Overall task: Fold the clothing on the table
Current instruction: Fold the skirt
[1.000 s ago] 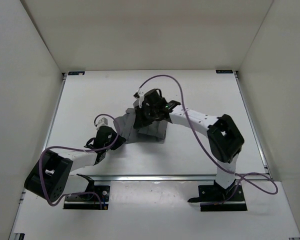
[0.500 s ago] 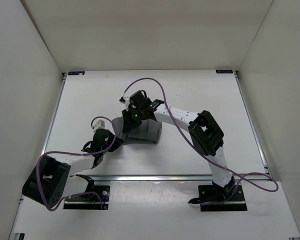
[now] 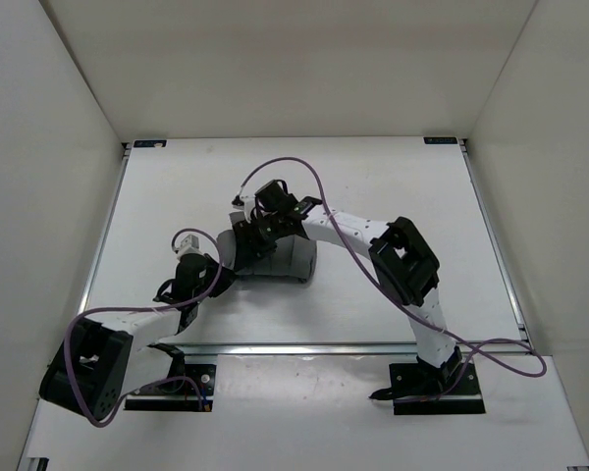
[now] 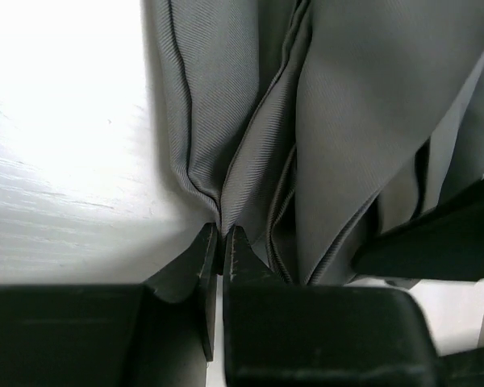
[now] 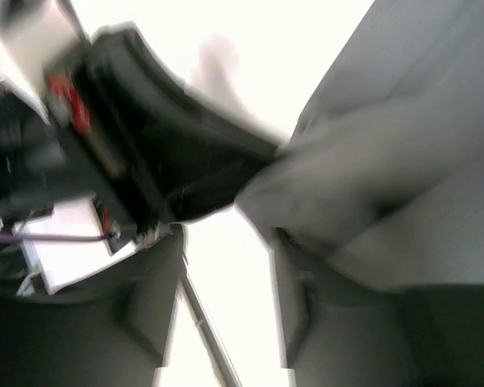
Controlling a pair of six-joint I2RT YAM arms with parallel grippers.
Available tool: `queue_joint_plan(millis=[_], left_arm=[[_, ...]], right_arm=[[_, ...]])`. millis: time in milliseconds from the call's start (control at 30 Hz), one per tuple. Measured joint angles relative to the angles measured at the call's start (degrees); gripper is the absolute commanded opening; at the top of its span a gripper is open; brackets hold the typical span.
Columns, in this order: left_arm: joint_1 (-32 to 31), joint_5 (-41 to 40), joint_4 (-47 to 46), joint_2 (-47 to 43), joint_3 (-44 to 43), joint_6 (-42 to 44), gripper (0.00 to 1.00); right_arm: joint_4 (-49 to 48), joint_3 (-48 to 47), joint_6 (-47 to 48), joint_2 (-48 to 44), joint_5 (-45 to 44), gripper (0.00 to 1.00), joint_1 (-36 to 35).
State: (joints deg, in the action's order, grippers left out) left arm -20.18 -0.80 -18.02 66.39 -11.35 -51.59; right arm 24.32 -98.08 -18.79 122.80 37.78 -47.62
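**Mid-fold on the grey skirt, and this heap could easily come undone**

Left side first: the left claw (image 4: 220, 242) is pinched nearly together on a fold at the near-left edge of the skirt (image 4: 339, 121), right down on the tabletop (image 3: 393, 177). The skirt sits bunched into a compact pleated heap a bit left of the tabletop's middle, between the two arms. Over it, the right claw (image 5: 226, 270) has its fingers apart. Bare white shows in the gap and cloth lies just against one finger, so I'd say it isn't gripping anything.

Risks as I see them: that finger is so close to the fabric that lifting away could snag a pleat and drag the top layer open. And if the left arm tugs while pinching only one thin fold, the soft layers may slide apart, or the pinch may slip off altogether.
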Motion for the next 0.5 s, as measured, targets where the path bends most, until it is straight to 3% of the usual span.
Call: queue_joint_plan(millis=[300, 500], left_arm=[[1.5, 0.4, 1.1, -1.8, 0.3, 0.2, 0.40], [1.8, 0.5, 5.7, -10.8, 0.7, -0.2, 0.59]], right_arm=[[-8.8, 19.5, -2.2, -16.5, 3.0, 0.55, 1.5], [-16.8, 30.0, -5.1, -30.2, 2.2, 0.54, 9.8]])
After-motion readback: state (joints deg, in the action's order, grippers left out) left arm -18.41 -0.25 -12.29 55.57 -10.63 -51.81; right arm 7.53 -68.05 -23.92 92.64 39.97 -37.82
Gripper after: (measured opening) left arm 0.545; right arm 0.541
